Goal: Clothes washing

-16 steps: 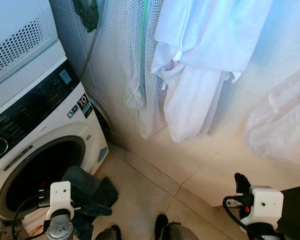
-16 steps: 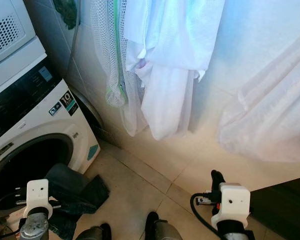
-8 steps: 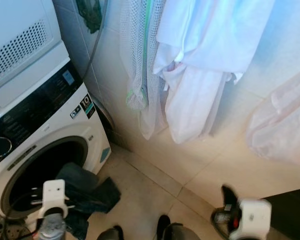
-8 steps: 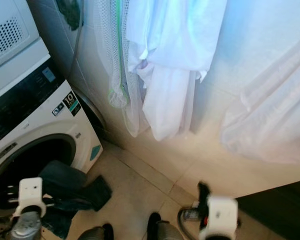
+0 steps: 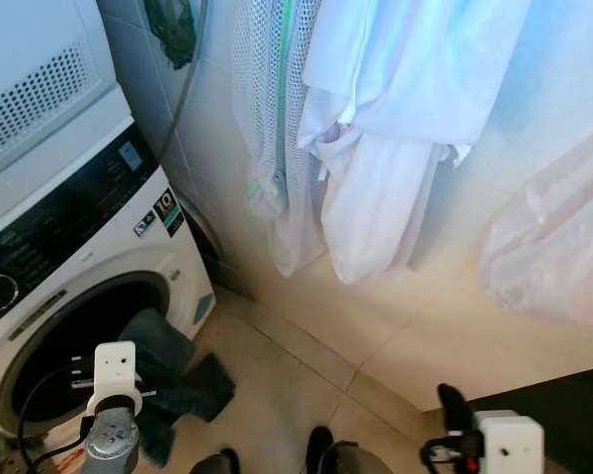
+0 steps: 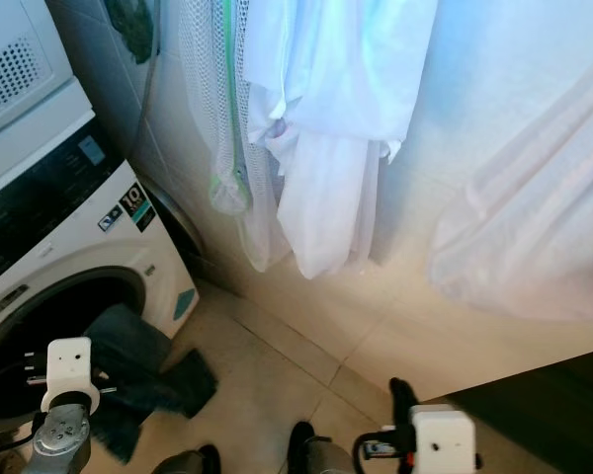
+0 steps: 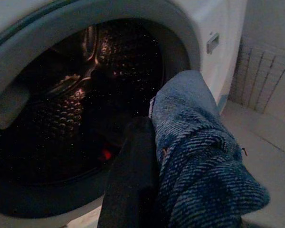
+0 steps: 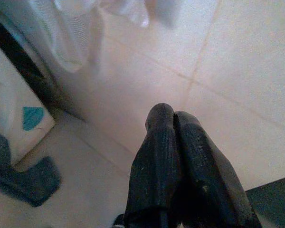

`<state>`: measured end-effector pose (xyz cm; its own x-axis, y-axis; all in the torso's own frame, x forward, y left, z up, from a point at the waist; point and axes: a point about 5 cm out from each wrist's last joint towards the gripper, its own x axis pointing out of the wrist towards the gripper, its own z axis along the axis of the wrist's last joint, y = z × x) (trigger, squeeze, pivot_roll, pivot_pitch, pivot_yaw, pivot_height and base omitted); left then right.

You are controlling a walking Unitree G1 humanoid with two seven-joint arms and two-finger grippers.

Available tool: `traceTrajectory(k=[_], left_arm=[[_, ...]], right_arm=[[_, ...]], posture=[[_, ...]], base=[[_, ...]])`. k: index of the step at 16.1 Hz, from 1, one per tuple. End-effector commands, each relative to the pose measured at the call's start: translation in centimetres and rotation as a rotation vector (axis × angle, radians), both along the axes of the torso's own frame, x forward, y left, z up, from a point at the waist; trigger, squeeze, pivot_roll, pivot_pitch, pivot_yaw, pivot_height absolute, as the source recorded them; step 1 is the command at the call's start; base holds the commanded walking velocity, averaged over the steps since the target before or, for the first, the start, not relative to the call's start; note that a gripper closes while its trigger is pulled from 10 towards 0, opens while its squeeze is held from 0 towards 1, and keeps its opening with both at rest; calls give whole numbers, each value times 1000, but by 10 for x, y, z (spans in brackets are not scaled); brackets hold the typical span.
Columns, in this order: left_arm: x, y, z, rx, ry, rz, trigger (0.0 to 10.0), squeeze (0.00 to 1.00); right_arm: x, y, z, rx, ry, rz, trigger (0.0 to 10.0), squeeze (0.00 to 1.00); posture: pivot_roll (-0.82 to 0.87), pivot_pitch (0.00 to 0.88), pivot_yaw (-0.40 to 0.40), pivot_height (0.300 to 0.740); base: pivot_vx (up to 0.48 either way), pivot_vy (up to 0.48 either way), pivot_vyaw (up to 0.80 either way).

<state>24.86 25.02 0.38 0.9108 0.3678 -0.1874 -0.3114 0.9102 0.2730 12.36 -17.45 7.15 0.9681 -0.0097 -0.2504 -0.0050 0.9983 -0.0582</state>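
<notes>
I have the left gripper [image 7: 147,190] in front of the washing machine [image 5: 89,257], its fingers clamped on a pair of dark blue jeans [image 7: 199,161]. The jeans hang from the gripper outside the open drum [image 7: 80,90], held up in the air in front of its opening. By my reckoning loading is only partway done: the garment has yet to be pushed in, the door shut and a cycle started. My right gripper [image 8: 180,161] idles well away from the machine, fingers pressed together.
</notes>
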Motion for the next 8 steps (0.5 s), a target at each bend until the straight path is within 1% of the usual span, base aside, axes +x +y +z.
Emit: traceTrajectory(k=[1, 2, 3, 4, 5, 6, 7, 8], left_arm=[[-1, 5, 3, 12, -25, 11, 10000, 0], [-2, 11, 6, 19, -30, 23, 10000, 0], [-2, 15, 8, 27, -37, 27, 10000, 0], [-1, 15, 9, 31, -39, 24, 10000, 0], [-2, 18, 10, 38, -44, 23, 10000, 0], [-3, 20, 11, 41, -49, 30, 10000, 0], [-5, 22, 11, 45, -48, 40, 10000, 0], [-6, 22, 10, 45, -45, 39, 10000, 0]], right_arm=[[-3, -4, 3, -7, 7, -7, 10000, 0], [2, -9, 8, -14, -15, -40, 10000, 0], [13, -12, 22, -18, -77, -45, 10000, 0], [18, -11, 29, -15, -105, -37, 10000, 0], [25, -9, 42, -12, -151, -34, 10000, 0], [32, -7, 54, 1, -197, -40, 10000, 0], [44, 6, 78, 25, -284, -23, 10000, 0], [44, 11, 80, 31, -291, -18, 10000, 0]], posture=[[10, 225, -42, 740], [12, 233, -41, 740], [26, 248, -36, 740], [29, 249, -36, 740], [35, 249, -38, 740], [30, 250, -37, 740], [29, 243, -33, 740], [30, 240, -31, 740]], base=[[0, 0, 0], [0, 0, 0], [0, 0, 0], [0, 0, 0], [0, 0, 0], [0, 0, 0], [0, 0, 0], [0, 0, 0]])
